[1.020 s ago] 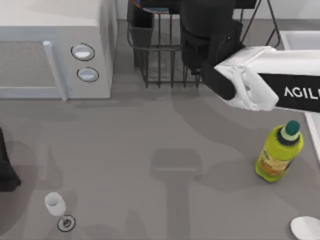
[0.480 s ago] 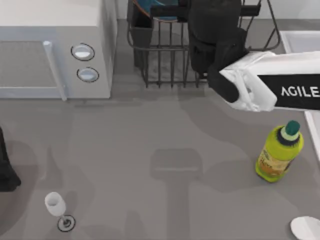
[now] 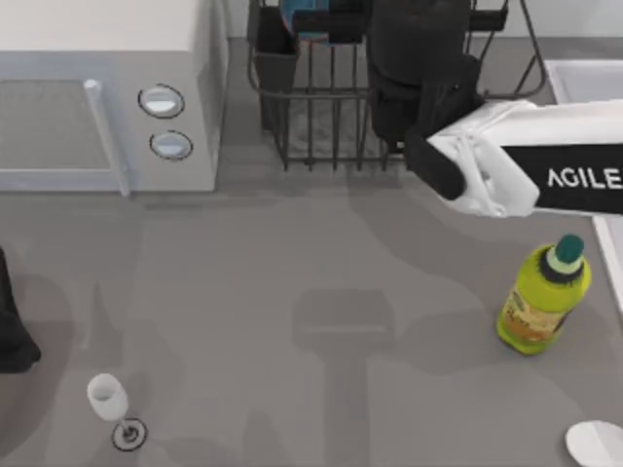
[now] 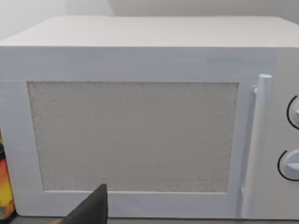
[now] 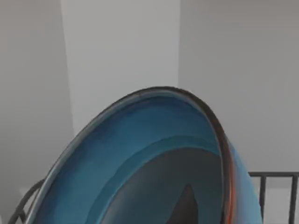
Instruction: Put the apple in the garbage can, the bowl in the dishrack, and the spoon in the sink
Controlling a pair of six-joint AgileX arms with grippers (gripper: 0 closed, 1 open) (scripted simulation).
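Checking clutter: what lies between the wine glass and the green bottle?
Bare grey table between the wine glass and the green bottle, in the top view.

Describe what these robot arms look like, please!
The right arm has a glossy white shell with a black band bearing white lettering, a black elbow joint and a bulky matte black wrist. The left arm's dark part sits at the table's left edge.

The right arm's black wrist covers much of the dark wire dishrack [image 3: 311, 117], and the teal-blue, brown-rimmed bowl [image 3: 304, 15] runs off the top edge. A pale oval thing [image 3: 596, 443] is cut at the corner, too little showing to name.
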